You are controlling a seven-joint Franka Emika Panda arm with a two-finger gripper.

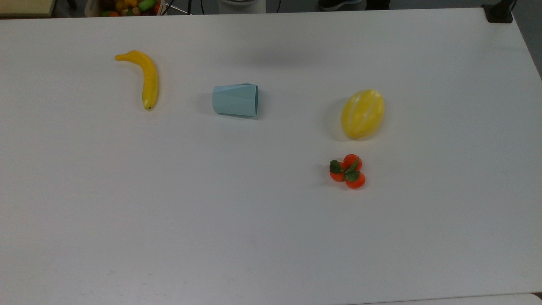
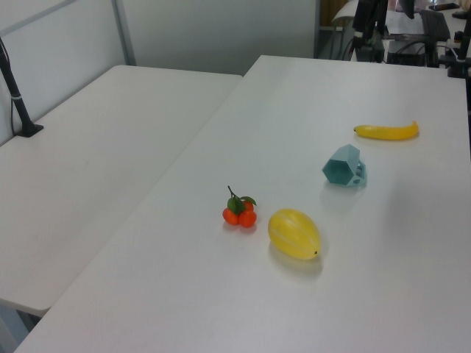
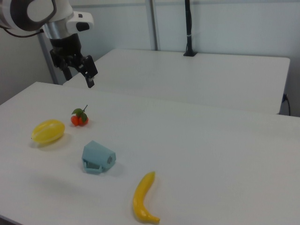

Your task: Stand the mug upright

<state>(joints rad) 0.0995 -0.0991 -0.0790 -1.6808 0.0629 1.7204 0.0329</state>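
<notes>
Pale blue-green, the mug (image 3: 97, 158) is laid on its side (rim toward the melon (image 3: 47, 131)); the gripper (image 3: 82, 71), fully open and empty, is held well above, beyond the melon.

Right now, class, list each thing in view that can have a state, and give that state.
Pale blue-green faceted mug: lying on its side on the white table, untouched.
Yellow banana: lying flat.
Yellow oval melon: resting on its side.
Cluster of small orange fruits with leaves: resting on the table.
End effector: open, raised, holding nothing.
</notes>
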